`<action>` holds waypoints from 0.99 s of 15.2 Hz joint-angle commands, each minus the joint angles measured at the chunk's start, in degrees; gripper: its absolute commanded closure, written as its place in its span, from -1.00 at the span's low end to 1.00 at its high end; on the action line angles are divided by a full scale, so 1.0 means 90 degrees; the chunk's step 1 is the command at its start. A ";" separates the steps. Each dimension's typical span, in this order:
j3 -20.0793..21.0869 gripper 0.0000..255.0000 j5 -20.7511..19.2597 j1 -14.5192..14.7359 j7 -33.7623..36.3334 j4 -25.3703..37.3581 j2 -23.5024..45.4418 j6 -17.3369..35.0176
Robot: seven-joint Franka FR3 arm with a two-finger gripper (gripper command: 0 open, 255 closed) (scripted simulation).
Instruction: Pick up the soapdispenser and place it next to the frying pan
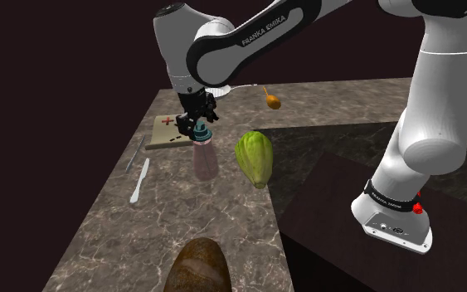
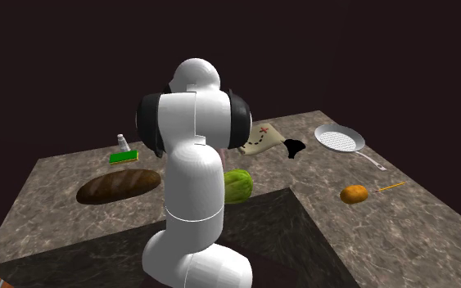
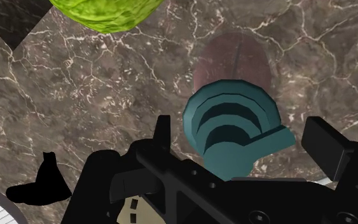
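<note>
The jaws stand spread astride the teal pump of the soap dispenser [image 3: 231, 127], upright on the bench [image 1: 182, 224] beside the green vegetable [image 1: 255, 158], so pinching its jutting nozzle may twist or topple it.

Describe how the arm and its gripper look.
The arm is built of rounded, glossy white segments with dark grey joints. White FRANKA EMIKA lettering runs along a dark forearm band. A dark ring with small print and a red mark sit near its base. The gripper is all black and blocky, with two fingers.
</note>
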 commanded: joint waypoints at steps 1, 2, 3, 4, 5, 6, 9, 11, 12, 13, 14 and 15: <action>0.0000 -1.00 0.0000 0.0000 0.0000 0.0000 0.0000 0.0000; 0.0000 1.00 0.0000 0.0000 0.0000 0.0000 0.0000 0.0000; 0.0000 1.00 0.0000 0.0000 0.0000 0.0000 0.0000 0.0000; 0.0000 1.00 0.0000 0.0000 0.0000 0.0000 0.0000 0.0000; 0.0000 1.00 0.0000 0.0000 0.0000 0.0001 0.0001 0.0000; 0.0000 1.00 -0.0001 0.0000 0.0000 0.0002 0.0002 0.0000; -0.0002 1.00 -0.0002 -0.0002 -0.0003 0.0003 0.0004 0.0002; 0.0000 1.00 0.0000 0.0000 0.0000 -0.0001 0.0000 0.0001; 0.0004 1.00 0.0022 -0.0002 -0.0025 0.0049 -0.0030 -0.0072; 0.0009 1.00 0.0043 -0.0003 -0.0049 0.0101 -0.0057 -0.0147; 0.0013 1.00 0.0063 -0.0005 -0.0073 0.0155 -0.0084 -0.0221; 0.0017 1.00 0.0082 -0.0006 -0.0096 0.0210 -0.0109 -0.0296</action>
